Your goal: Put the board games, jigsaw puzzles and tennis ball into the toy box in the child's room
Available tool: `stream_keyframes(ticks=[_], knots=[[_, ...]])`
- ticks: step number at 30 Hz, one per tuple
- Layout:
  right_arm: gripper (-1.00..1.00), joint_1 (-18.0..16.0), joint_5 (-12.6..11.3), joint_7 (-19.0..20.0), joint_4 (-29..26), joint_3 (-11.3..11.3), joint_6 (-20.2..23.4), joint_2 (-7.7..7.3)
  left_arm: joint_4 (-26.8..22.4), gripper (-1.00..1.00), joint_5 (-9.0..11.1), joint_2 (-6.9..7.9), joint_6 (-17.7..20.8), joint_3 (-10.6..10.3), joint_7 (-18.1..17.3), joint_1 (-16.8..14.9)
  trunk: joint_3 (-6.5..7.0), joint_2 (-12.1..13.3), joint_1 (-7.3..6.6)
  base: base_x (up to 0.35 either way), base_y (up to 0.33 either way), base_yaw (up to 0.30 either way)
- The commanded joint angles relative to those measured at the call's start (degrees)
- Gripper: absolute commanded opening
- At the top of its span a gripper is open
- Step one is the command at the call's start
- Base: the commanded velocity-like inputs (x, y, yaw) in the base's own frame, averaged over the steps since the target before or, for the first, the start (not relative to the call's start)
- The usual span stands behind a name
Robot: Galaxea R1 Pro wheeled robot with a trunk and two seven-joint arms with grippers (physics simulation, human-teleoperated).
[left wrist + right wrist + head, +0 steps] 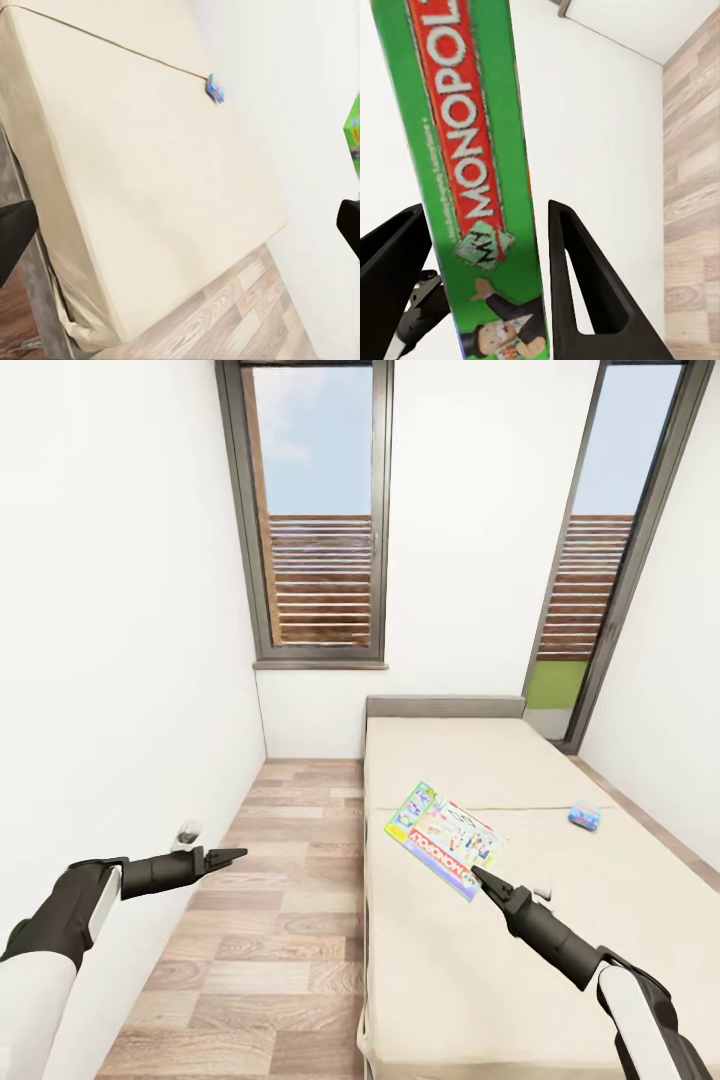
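Collecting the first bed-side toy: right claw [478, 874] at the near edge of the Monopoly board game [446, 838], its fingers [585, 285] set on either side of the box's green edge, gripping it. Box position: held in the air, well clear of the bed [500, 980], tilted, near the left side of the mattress. Second item: small blue box [584, 817], lying farther right on the bed, well apart from the first. Left claw [228, 854]: over the wooden floor [270, 920] beside the bed, carrying nothing; whether spread or clenched cannot be told. Next move, judged: carry to the toy box on the desk.
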Motion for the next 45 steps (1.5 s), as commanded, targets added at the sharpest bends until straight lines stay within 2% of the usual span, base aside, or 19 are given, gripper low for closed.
stream_keyframes(ticks=[1, 10, 18, 45], knots=[[-1.00, 0.0, -0.1, 0.1, 0.1, -0.1, 0.4, 0.00, 0.0, 1.00, -0.1, -0.17, 0.6, 0.1, -0.2, 0.0, 0.12, 0.4, -0.23, 0.000, 0.000, 0.000], [-1.00, 0.0, -0.1, 0.2, 0.1, 0.1, 0.3, 0.70, -0.2, 1.00, -0.2, -0.14, 0.9, 0.0, -0.2, -0.1, 1.83, 4.0, -2.20, 0.000, 0.000, -0.088], [-1.00, 0.0, -0.4, 0.7, 0.2, -0.3, 0.4, -0.02, -0.2, 1.00, -0.2, -0.27, 0.9, -0.1, -0.1, -0.1, 3.49, 7.2, -3.96, 0.000, 0.000, -0.255], [-1.00, 0.0, -0.5, 0.7, 0.4, -0.7, 0.4, -0.18, -0.2, 1.00, -0.2, -0.41, 0.9, -0.1, -0.1, -0.1, 9.11, 18.0, -9.89, 0.000, 0.000, -0.269]])
